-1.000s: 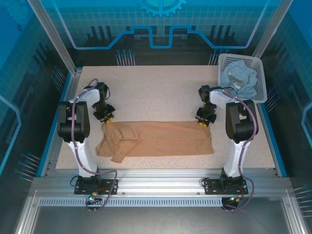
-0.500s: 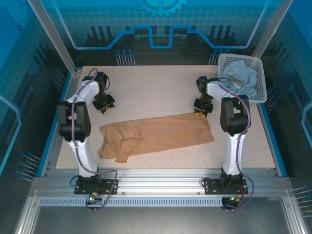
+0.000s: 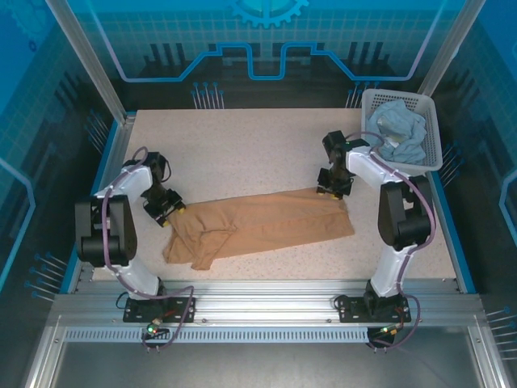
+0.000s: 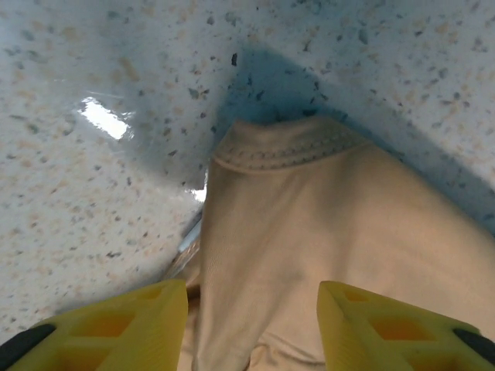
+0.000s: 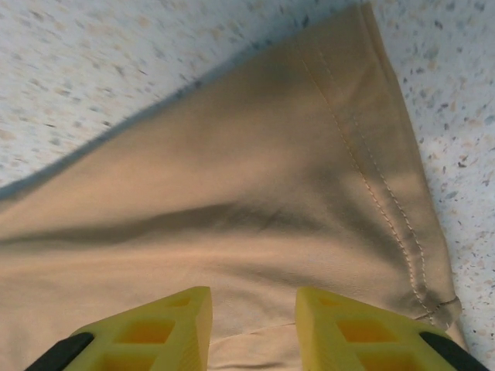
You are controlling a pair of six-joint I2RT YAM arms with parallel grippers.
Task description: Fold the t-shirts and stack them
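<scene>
A tan t-shirt (image 3: pixel 258 226), folded into a long strip, lies slightly slanted across the table's middle. My left gripper (image 3: pixel 168 212) hovers at its left end, open. In the left wrist view the yellow fingers (image 4: pixel 116 328) stand apart over the tan cloth (image 4: pixel 309 224), close to a stitched hem. My right gripper (image 3: pixel 327 191) is at the strip's upper right corner, open too. In the right wrist view its gripper (image 5: pixel 254 332) straddles flat cloth (image 5: pixel 232 178) with a double seam on the right. A pale blue t-shirt (image 3: pixel 400 133) lies bunched in the basket.
The white lattice basket (image 3: pixel 435 137) stands at the table's back right corner. Bare speckled tabletop (image 3: pixel 250 153) stretches behind the shirt. Blue rails and metal posts border the table on both sides.
Both grippers have opened and let go of the tan shirt. Its right end now lies farther back, so the strip slants. The left gripper lifted away, then came down to the left end.
</scene>
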